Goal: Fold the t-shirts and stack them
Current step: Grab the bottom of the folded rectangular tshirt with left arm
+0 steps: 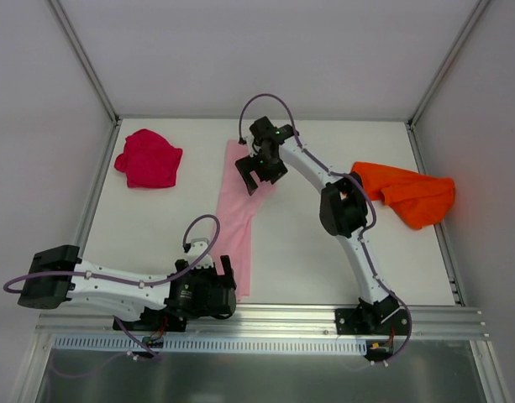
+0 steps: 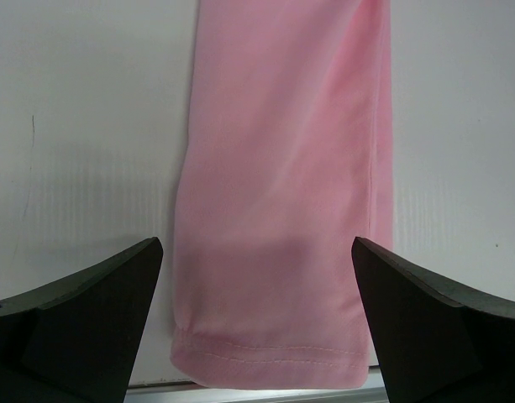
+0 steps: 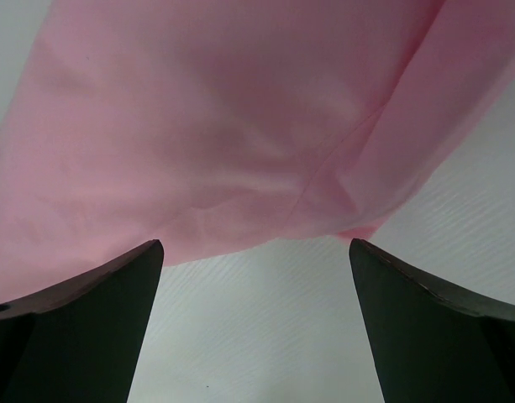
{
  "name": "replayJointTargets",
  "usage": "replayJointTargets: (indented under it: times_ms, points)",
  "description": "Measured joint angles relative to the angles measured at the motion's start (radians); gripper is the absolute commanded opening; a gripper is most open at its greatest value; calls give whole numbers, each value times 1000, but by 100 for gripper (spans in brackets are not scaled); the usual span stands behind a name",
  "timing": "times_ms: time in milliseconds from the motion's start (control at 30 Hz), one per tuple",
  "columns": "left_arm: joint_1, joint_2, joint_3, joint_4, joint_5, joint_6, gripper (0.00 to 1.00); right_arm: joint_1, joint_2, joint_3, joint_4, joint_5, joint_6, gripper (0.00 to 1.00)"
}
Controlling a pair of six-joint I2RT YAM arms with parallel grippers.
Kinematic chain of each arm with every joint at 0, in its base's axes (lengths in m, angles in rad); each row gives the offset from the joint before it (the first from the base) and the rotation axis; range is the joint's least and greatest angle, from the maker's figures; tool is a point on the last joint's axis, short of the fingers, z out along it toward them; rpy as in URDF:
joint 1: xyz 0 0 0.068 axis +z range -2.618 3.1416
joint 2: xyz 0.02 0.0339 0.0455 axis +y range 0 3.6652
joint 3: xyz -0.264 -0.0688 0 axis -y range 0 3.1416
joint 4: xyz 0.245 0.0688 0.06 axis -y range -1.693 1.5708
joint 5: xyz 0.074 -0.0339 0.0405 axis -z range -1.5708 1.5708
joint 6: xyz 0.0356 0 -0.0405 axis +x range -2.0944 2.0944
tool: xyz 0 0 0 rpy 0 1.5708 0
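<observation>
Pink shirt (image 1: 239, 220) lies in a long folded strip, red shirt (image 1: 149, 159) well left of it, orange shirt (image 1: 408, 195) well right. Your left gripper (image 1: 223, 273) at its near hem and right gripper (image 1: 259, 176) at its far end gape empty; pinch one layer only and the fold may spread

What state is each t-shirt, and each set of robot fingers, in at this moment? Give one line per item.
pink t-shirt: folded into a long narrow strip, flat on the table, not held.
red t-shirt: crumpled, not folded, far left.
orange t-shirt: crumpled, not folded, at the right edge.
left fingers: open, empty, at the strip's near hem.
right fingers: open, empty, over the strip's far end.
</observation>
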Motion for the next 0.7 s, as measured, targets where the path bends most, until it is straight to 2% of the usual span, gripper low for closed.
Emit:
replayJointTargets:
  times_ms: [200, 467, 700]
  points:
    - [0, 27, 5, 19, 0, 34, 99, 69, -2, -153, -4, 91, 3, 100]
    - [0, 27, 6, 51, 1, 66, 99, 146, -189, -434, 104, 153, 42, 100]
    - [0, 10, 6, 59, 1, 75, 99, 166, -213, -474, 185, 160, 54, 100]
